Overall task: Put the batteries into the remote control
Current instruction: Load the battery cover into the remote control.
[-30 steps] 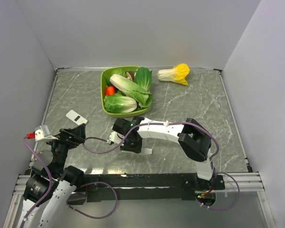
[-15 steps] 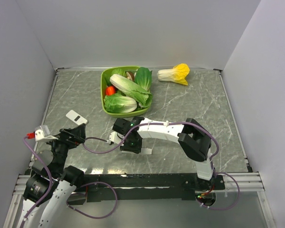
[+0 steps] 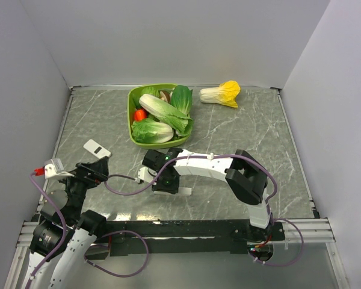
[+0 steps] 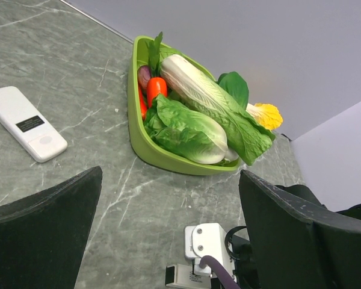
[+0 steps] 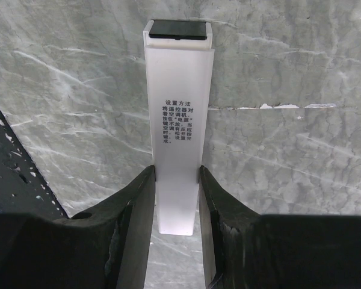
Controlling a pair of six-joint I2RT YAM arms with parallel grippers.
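Left jaws idle, right jaws grip: my left gripper [image 4: 168, 180] stands spread wide while my right gripper [image 5: 175, 186] pinches the remote control [image 5: 177, 102].
Ahead of the left jaws lie a white slab [image 4: 25, 123] with a black label and a green bowl [image 4: 168, 164] of vegetables. At mid-table, the right fingers [image 5: 138, 205] clamp the remote's white casing, its black section at the far end. Whether it touches the marble table [image 5: 289, 150], I cannot tell.
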